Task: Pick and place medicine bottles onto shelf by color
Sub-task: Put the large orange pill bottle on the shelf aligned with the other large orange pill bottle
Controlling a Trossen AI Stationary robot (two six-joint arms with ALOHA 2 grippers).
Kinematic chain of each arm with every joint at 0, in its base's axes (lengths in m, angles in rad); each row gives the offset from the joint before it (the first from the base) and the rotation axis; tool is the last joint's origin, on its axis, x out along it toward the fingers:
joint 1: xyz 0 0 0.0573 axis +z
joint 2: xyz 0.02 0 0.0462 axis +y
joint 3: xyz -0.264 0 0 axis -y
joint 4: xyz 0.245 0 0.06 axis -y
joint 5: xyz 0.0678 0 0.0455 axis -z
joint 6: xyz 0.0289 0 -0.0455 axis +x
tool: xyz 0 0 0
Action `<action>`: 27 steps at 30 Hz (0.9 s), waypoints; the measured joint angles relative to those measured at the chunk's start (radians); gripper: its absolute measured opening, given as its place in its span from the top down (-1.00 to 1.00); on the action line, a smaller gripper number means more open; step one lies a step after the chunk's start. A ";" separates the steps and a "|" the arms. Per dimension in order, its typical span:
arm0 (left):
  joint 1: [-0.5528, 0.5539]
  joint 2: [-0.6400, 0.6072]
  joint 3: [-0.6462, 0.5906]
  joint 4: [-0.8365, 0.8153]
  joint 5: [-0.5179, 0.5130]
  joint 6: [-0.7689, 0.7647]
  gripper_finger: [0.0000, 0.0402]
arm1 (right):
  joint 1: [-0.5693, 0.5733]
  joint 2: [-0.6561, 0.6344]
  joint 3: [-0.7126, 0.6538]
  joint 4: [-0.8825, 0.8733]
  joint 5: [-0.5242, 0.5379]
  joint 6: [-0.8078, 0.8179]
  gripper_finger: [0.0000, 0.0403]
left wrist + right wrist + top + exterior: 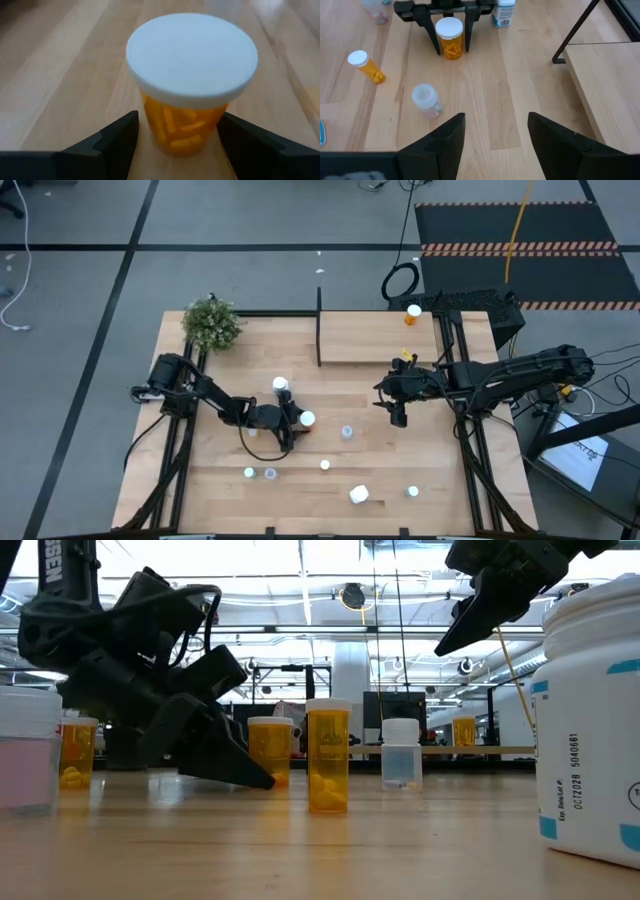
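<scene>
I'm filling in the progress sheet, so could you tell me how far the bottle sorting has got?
Done: one orange bottle stands on the shelf. In hand: the left gripper straddles another orange bottle, fingers on either side with small gaps, not closed. The right gripper hovers open and empty. Left: the other bottles on the table.

In the overhead picture the table (330, 480) fills the centre, with the plant (212, 323) at its upper left corner and the shelf (375, 340) along its upper edge, right of centre. One bottle (413, 312) stands on the shelf's upper right corner. At mid-table the left gripper (297, 420) has a bottle (306, 420) between its fingers. The right gripper (398, 416) hangs just below the shelf. More bottles (358, 495) lie scattered along the lower edge.
</scene>
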 joint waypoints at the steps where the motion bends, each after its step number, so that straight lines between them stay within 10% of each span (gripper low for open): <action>1: 0.000 0.022 0.002 0.031 -0.004 0.000 -0.35 | 0.000 0.000 0.000 0.001 0.000 0.000 -0.04; 27: -0.002 0.034 0.002 0.049 -0.008 0.044 0.02 | 0.000 0.000 0.000 0.075 0.001 0.018 -0.04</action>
